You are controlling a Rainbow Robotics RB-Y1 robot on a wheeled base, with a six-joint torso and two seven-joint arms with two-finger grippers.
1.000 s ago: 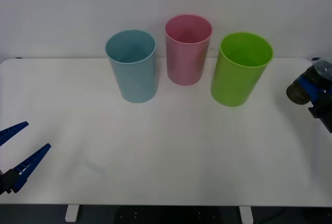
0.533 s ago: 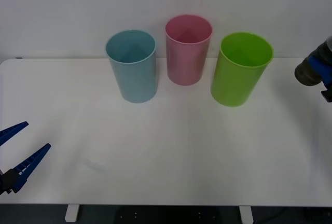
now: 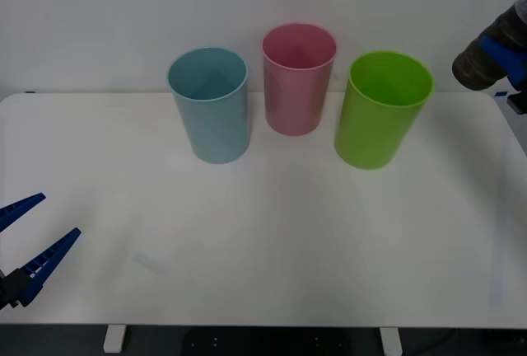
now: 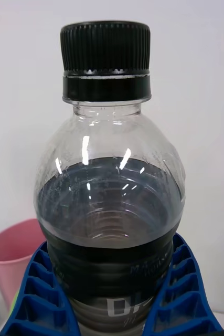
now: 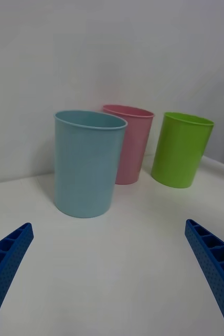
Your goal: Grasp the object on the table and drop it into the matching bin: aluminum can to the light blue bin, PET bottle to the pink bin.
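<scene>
Dark liquid half fills the small clear plastic PET bottle (image 4: 109,210), clamped between the right tool's (image 4: 109,294) blue ribbed fingers (image 4: 35,294) at the front view's upper right, above the white tabletop (image 3: 263,241). Left of it stands the tall pink plastic bin (image 3: 298,78). At lower left, the left tool (image 3: 29,236) hangs open.

The front view looks forward and down from above the arms onto the table (image 3: 263,241), taking in all three bins. The left wrist view sits well above the tabletop, facing the light blue bin (image 5: 88,164) and the pink bin (image 5: 132,144) from the side. The right wrist view looks closely across the PET bottle (image 4: 109,210), sharing the pink bin (image 4: 12,260) behind it.
</scene>
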